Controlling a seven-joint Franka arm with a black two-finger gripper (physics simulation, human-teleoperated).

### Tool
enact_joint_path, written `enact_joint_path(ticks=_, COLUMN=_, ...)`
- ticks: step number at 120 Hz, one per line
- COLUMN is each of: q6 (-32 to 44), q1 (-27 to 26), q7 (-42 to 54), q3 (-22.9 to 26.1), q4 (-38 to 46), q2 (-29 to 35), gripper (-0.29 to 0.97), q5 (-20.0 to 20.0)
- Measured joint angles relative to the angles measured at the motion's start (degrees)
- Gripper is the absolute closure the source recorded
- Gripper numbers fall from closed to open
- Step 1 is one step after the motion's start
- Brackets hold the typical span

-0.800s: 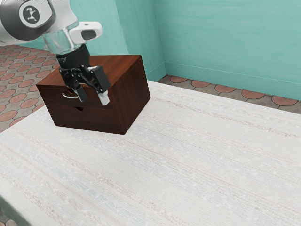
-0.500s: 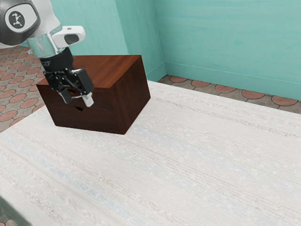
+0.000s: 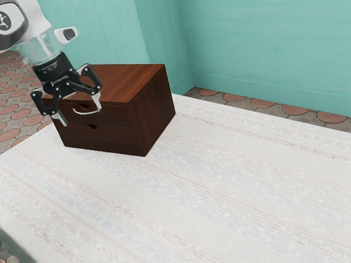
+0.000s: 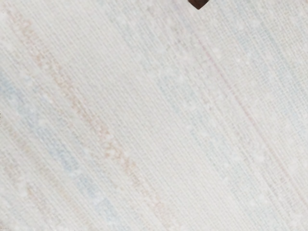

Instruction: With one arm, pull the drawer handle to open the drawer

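Dark wood drawer box (image 3: 137,104) sat on the table (image 3: 219,181) at the exterior view's left. Your claw (image 3: 80,114) stood spread before its front, straddling the handle (image 3: 86,113); whether they touched was hard to judge. Your wrist view caught pale table and one brown sliver (image 4: 197,4).

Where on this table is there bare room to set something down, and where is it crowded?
Bare: the table from the wooden drawer box to the exterior view's right edge, and all along the near edge. Crowded: the box's front, where the open gripper hangs at the drawer handle.
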State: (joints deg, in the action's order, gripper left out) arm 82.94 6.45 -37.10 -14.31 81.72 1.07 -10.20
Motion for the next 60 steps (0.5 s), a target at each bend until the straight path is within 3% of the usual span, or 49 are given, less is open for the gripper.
enact_joint_path(ticks=18, q6=2.0, q1=12.8, q7=-11.7, q3=12.2, q4=1.4, q2=1.6, gripper=0.03, q5=0.3)
enact_joint_path(ticks=30, q6=4.2, q1=15.0, q7=-18.6, q3=12.6, q4=3.0, q2=2.5, gripper=0.03, q5=2.2)
enact_joint_path(ticks=41, q6=9.1, q1=18.3, q7=-24.0, q3=12.3, q4=12.3, q2=8.8, gripper=0.04, q5=3.7)
enact_joint_path(ticks=49, q6=13.3, q1=24.7, q7=-27.5, q3=16.4, q4=18.0, q2=13.5, gripper=0.04, q5=4.3)
enact_joint_path(ticks=60, q6=19.0, q1=27.0, q7=-31.6, q3=18.2, q4=22.0, q2=14.8, gripper=0.04, q5=4.8)
